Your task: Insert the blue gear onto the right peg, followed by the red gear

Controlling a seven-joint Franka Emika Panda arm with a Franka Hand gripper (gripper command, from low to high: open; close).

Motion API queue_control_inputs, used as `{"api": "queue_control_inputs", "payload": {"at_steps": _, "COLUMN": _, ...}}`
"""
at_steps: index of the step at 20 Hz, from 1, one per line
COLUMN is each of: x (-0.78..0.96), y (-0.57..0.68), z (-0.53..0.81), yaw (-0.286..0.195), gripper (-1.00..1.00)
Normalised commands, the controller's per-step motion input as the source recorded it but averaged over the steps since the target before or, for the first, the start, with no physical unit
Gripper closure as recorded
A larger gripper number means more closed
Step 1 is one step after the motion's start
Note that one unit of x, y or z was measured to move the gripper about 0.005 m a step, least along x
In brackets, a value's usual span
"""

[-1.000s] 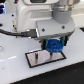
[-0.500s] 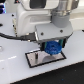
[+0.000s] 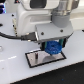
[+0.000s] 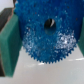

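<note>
In the exterior view my gripper (image 3: 52, 49) is shut on the blue gear (image 3: 52, 47) and holds it just above the right part of the black-bordered grey base plate (image 3: 35, 59). In the wrist view the blue gear (image 4: 45, 40) fills most of the frame, with its dark centre hole (image 4: 49, 22) showing. Teal fingers (image 4: 9, 47) press its rim on both sides. I cannot make out the right peg; it is hidden by the gear or too small. The red gear is out of view.
The white robot arm (image 3: 37, 17) and a black cable (image 3: 12, 36) fill the space behind the plate. The plate lies on a white table (image 3: 15, 72).
My gripper has come down a little with the blue gear, closer to the base plate. The grip has not changed.
</note>
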Motion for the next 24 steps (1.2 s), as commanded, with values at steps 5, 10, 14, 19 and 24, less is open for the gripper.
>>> {"api": "queue_control_inputs", "payload": {"at_steps": 5, "x": 0.06, "y": 0.00, "z": 0.16, "yaw": 0.000, "gripper": 1.00}}
{"api": "queue_control_inputs", "payload": {"at_steps": 10, "x": 0.02, "y": -0.04, "z": 0.14, "yaw": 0.000, "gripper": 1.00}}
{"api": "queue_control_inputs", "payload": {"at_steps": 14, "x": 0.04, "y": 0.02, "z": 0.18, "yaw": 0.000, "gripper": 1.00}}
{"api": "queue_control_inputs", "payload": {"at_steps": 19, "x": 0.02, "y": 0.02, "z": -0.01, "yaw": 0.000, "gripper": 1.00}}
{"api": "queue_control_inputs", "payload": {"at_steps": 24, "x": 0.04, "y": 0.00, "z": -0.07, "yaw": 0.000, "gripper": 1.00}}
